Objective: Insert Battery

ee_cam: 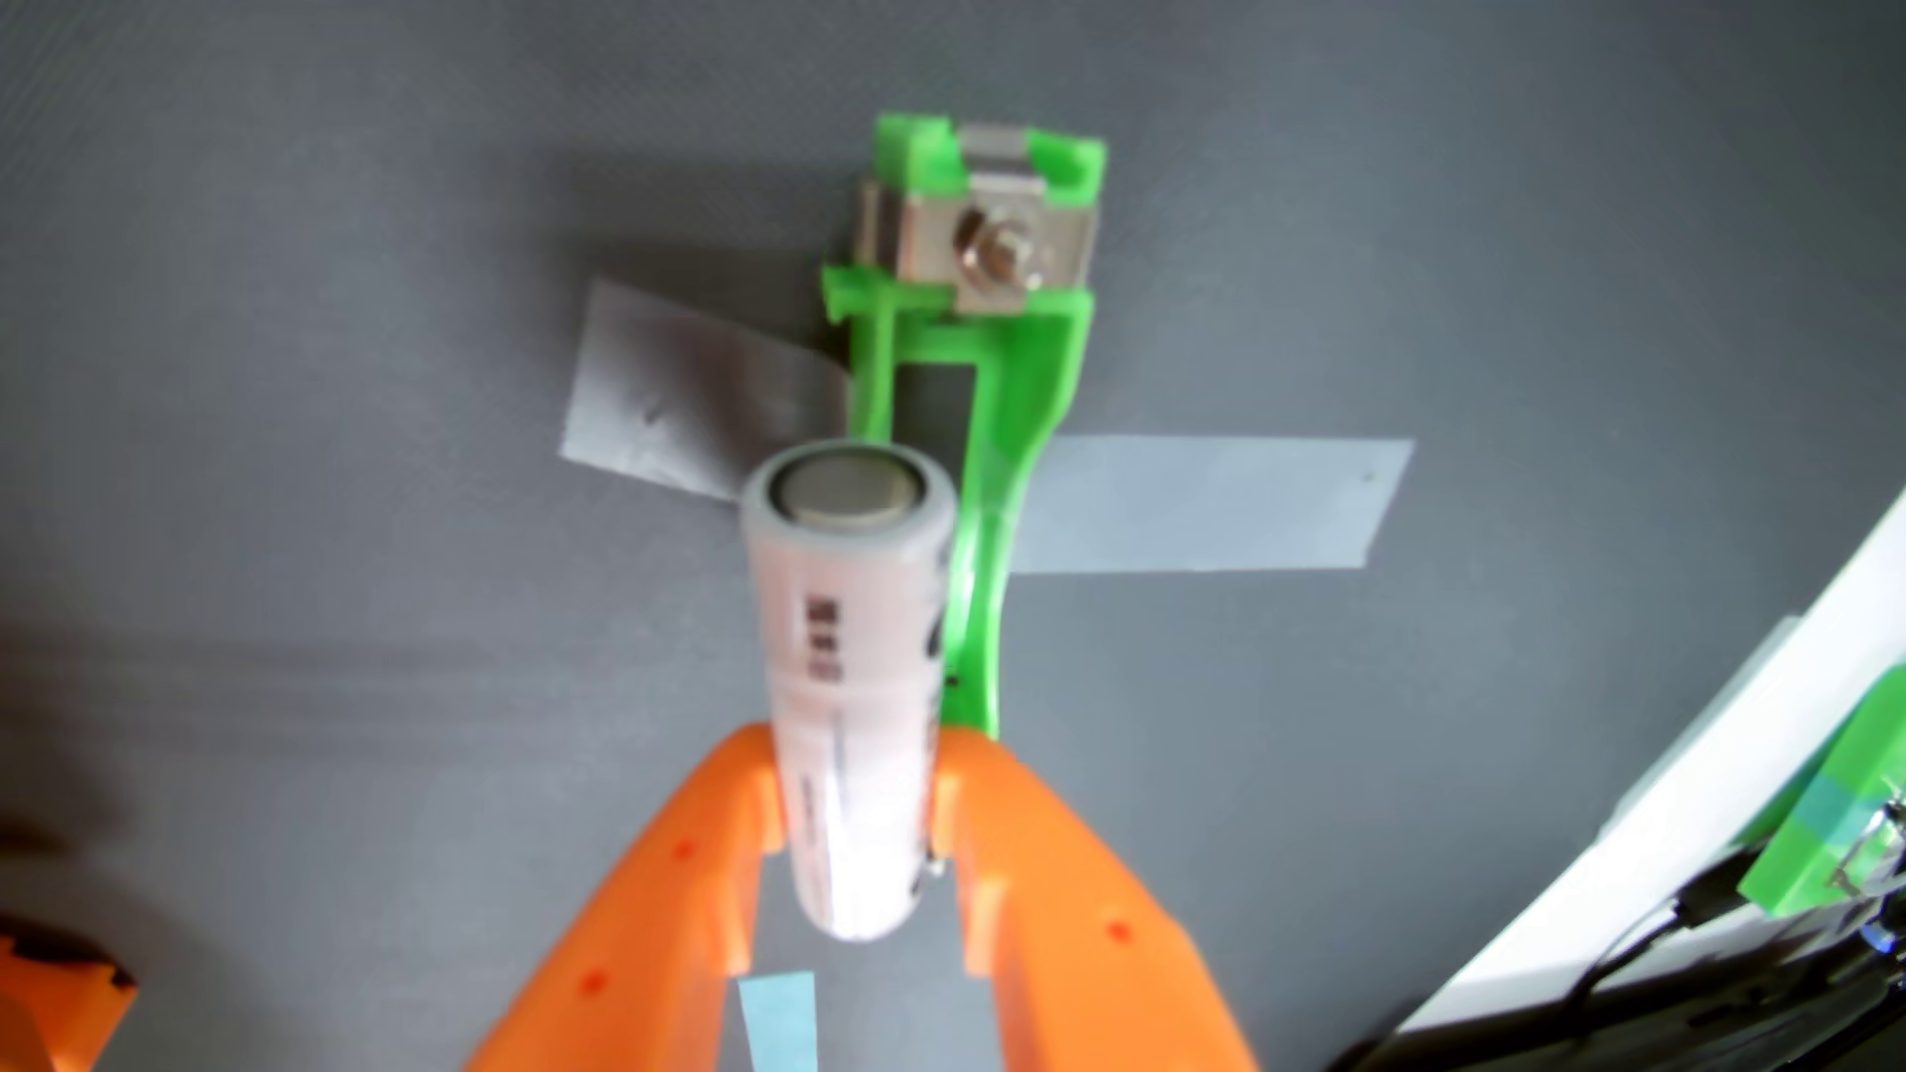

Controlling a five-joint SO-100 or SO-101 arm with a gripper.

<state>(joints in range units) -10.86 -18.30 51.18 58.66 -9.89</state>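
Note:
A white cylindrical battery [851, 660] with dark printing is held between my orange fingers [712, 825], its metal end pointing up the wrist view. My gripper [854, 783] is shut on its lower half. Beyond it lies a green plastic battery holder [1016, 412], taped to the grey surface. A metal contact clip with a bolt [995, 253] sits at the holder's far end. The battery covers the holder's near part and lies slightly left of the holder's slot.
Grey tape strips [1217, 505] hold the holder down on both sides. A blue tape piece [781, 1020] lies between my fingers. At the right edge are a white board [1691, 814], another green part [1857, 825] and black cables.

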